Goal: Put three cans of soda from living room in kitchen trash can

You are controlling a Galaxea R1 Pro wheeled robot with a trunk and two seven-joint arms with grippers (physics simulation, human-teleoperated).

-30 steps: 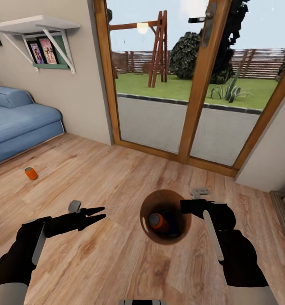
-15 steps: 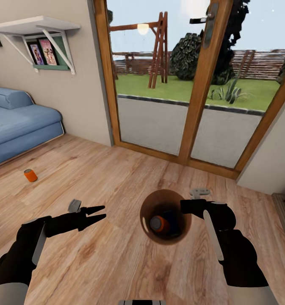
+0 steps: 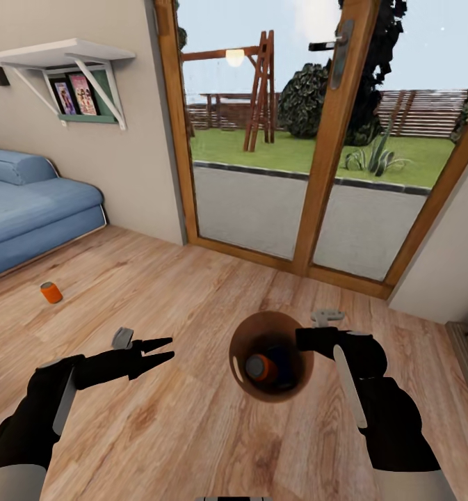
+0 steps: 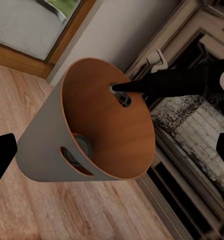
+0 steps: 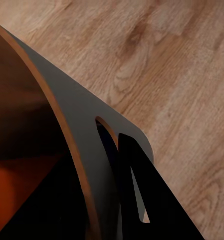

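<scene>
- Plainly, no readable writing or brand shows: the can (image 3: 51, 292) on the floor (image 3: 192, 292) is plain orange with a grey top, and the two framed pictures (image 3: 74, 95) under the wall shelf (image 3: 60, 52) are too small to read.
- Left arm reaches forward low over the floor, forearm slanting in from the view's lower left; the left gripper (image 3: 163, 350) points toward the bin (image 3: 242, 332) with its two thin black fingers spread a little and nothing between them.
- Right arm comes up from the lower right, bent at the wrist, its gripper (image 3: 304, 339) pointing inward at the bin's rim.
- Right gripper is pinched on the bin's wall: in the left wrist view one black finger (image 4: 156, 85) lies inside the bin (image 4: 47, 145) at a handle slot, and the right wrist view shows a finger (image 5: 141, 200) against the grey outer wall (image 5: 87, 125) beside that slot.
- Bin hangs from that grip, mouth tilted toward the head camera, brown inside.
- One can (image 3: 261, 367) lies in the bin's bottom; a dark shape beside it may be shadow, I cannot tell.
- Other can stands on the floor near the blue sofa (image 3: 32, 209), well apart from both grippers.
- Glass doors (image 3: 317, 139) stand ahead.
</scene>
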